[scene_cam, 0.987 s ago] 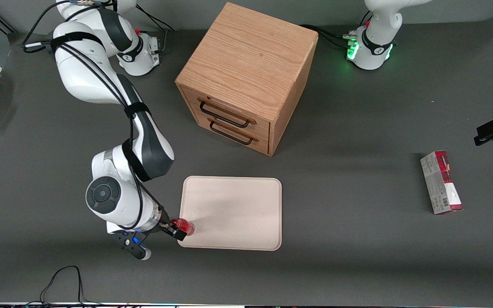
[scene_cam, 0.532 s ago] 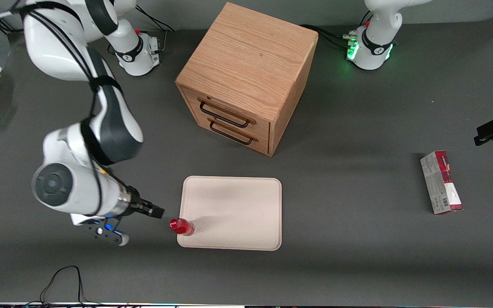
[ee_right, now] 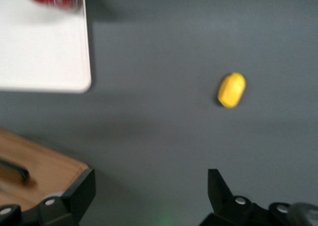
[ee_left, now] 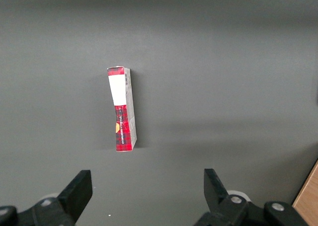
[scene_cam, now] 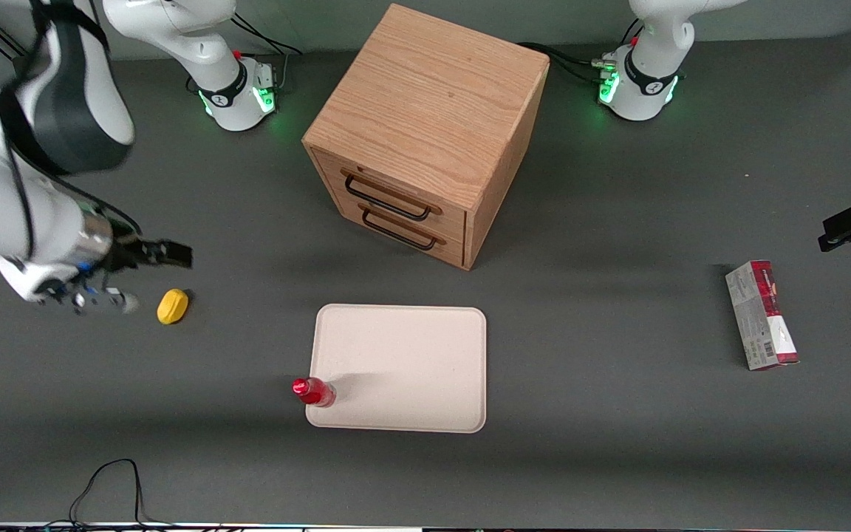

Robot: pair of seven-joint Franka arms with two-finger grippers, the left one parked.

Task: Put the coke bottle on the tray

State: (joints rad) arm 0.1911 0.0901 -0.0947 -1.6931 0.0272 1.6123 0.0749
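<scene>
Dark grey tabletop [scene_cam: 617, 443] everywhere. Only our front view catches the wooden cabinet [scene_cam: 425, 133] whole; it and the left wrist both show the carton's [ee_left: 122, 109] white end. We count one coke bottle [scene_cam: 313, 391], upright on the tray's [scene_cam: 403, 369] corner, well clear of the empty, spread-jawed gripper [scene_cam: 174, 253] raised near one yellow thing [scene_cam: 172, 306].

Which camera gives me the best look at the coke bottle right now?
The front view: the whole coke bottle shows, upright on the tray corner. The right wrist view catches only a blurred part of it. The left wrist view misses it. The gripper is open, well clear.
</scene>
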